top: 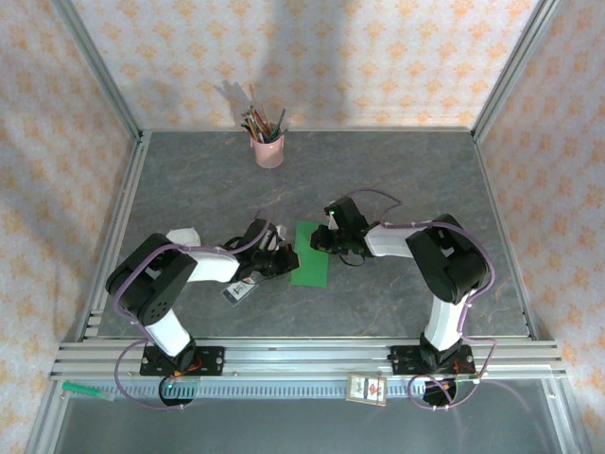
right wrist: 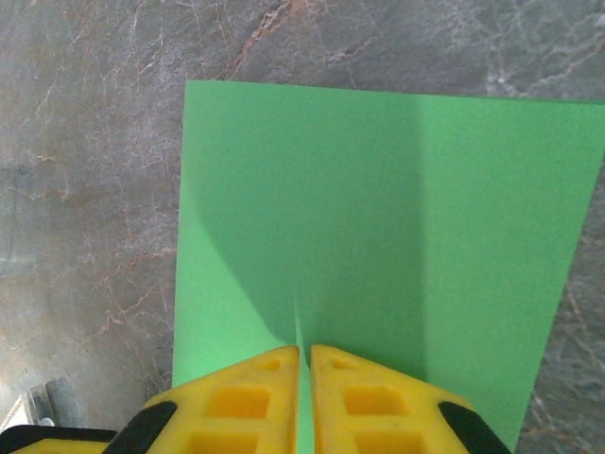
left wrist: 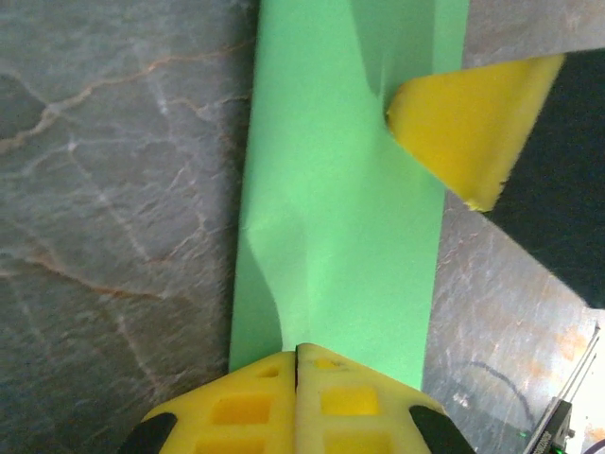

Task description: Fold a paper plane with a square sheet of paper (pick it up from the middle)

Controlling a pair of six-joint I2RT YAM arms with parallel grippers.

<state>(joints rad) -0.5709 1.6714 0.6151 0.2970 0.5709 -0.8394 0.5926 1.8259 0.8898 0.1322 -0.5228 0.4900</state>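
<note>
The square sheet of paper [top: 310,255] is bright green and lies on the grey table between both arms. My left gripper [top: 285,262] is at its left edge. In the left wrist view its yellow fingers [left wrist: 241,407] are pressed together at the sheet's [left wrist: 340,189] near edge, where the paper buckles up into their seam. My right gripper [top: 323,238] is at the sheet's upper right edge. In the right wrist view the fingers [right wrist: 241,402] pinch a thin raised ridge of the green paper [right wrist: 378,208]. One right finger [left wrist: 468,123] presses on the sheet in the left wrist view.
A pink cup of pencils [top: 268,148] stands at the back centre. A small white dark-bordered card [top: 239,290] lies left of the sheet beside the left arm. Another card [top: 367,388] rests on the front rail. Metal frame posts and patterned walls enclose the table.
</note>
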